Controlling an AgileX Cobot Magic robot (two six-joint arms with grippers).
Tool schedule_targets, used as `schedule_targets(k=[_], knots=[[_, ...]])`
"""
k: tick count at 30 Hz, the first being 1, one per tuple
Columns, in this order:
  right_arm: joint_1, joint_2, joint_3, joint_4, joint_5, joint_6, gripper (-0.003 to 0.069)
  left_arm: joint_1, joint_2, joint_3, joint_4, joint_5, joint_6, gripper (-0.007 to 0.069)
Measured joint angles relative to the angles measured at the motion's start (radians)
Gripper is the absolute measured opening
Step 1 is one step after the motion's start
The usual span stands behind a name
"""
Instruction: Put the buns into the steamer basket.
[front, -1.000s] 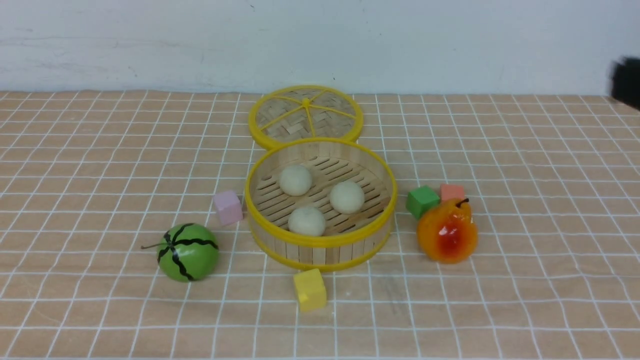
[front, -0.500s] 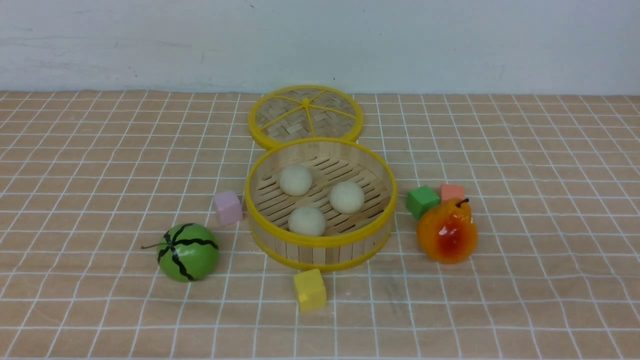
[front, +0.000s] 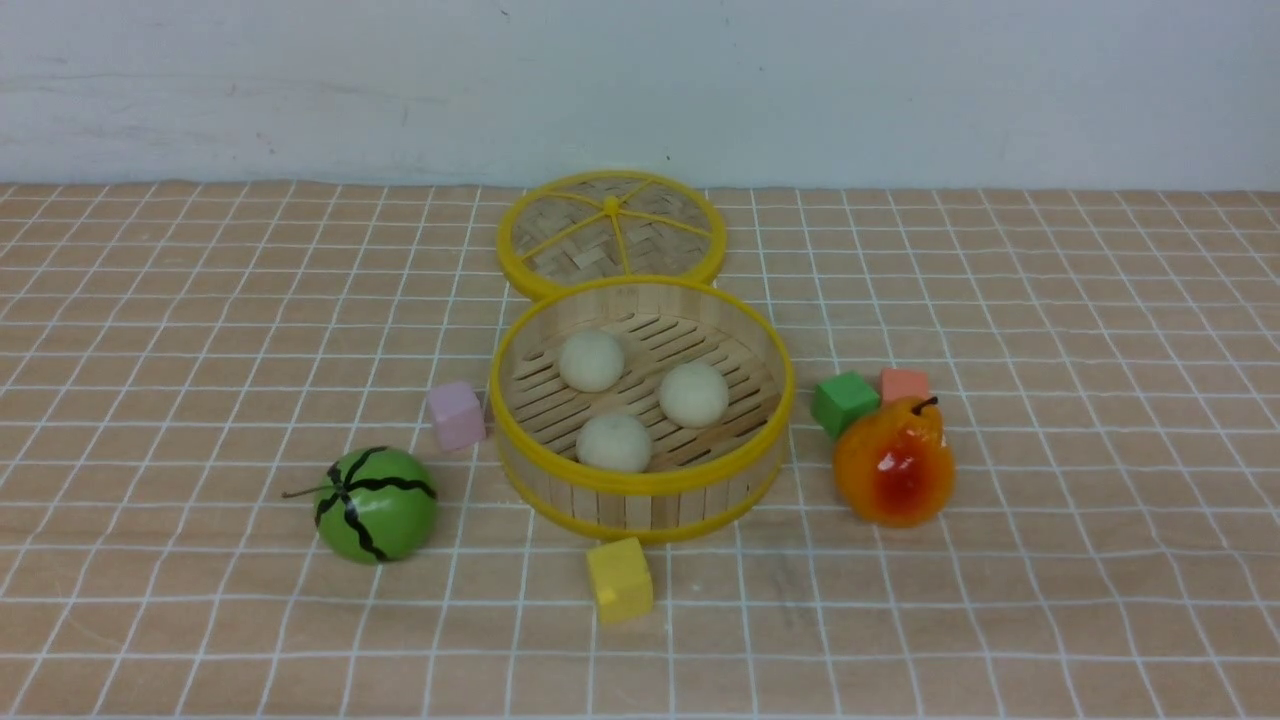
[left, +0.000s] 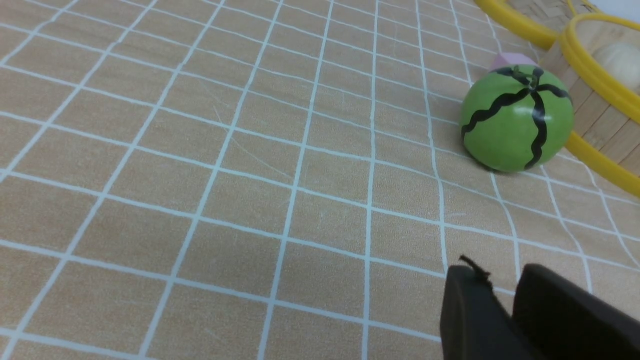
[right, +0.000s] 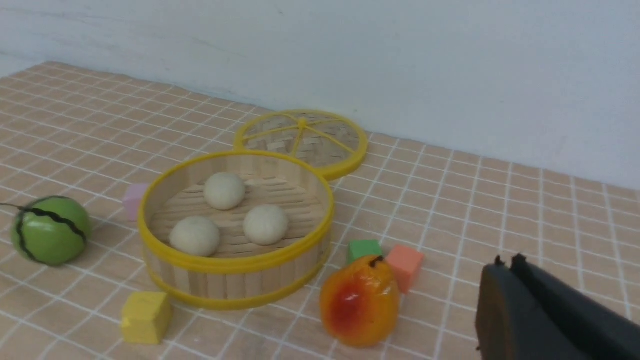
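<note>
all three buns (front: 620, 400) sit inside the steamer basket (front: 640, 478), right gripper (right: 505, 280) pressed together and empty, left gripper (left: 500, 295) looks partly open, only risk I see is an arm clipping the basket

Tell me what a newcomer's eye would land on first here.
The steamer basket at mid-table, with three buns resting on its slatted floor. Behind it lies the flat woven lid. A green watermelon toy sits to the basket's left and an orange pear toy to its right.
</note>
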Motion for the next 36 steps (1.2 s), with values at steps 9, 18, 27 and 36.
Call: schedule_targets(k=[9,18,27,36], knots=[[-0.334,-0.238,0.299,-0.029,0.012,0.051,0.0000,0.000,0.000,0.000,0.000,0.000,0.000,0.0141],[-0.426,-0.415,0.537,-0.075,0.061,0.133,0.0002,0.000,-0.001,0.000,0.000,0.004,0.000,0.0143],[-0.427,-0.417,0.541,-0.081,0.043,0.148,0.0015,0.000,-0.001,0.000,-0.002,0.007,0.000,0.0146],[-0.427,-0.417,0.542,-0.082,0.042,0.149,0.0027,0.000,-0.001,0.000,-0.002,0.007,0.000,0.0161]])
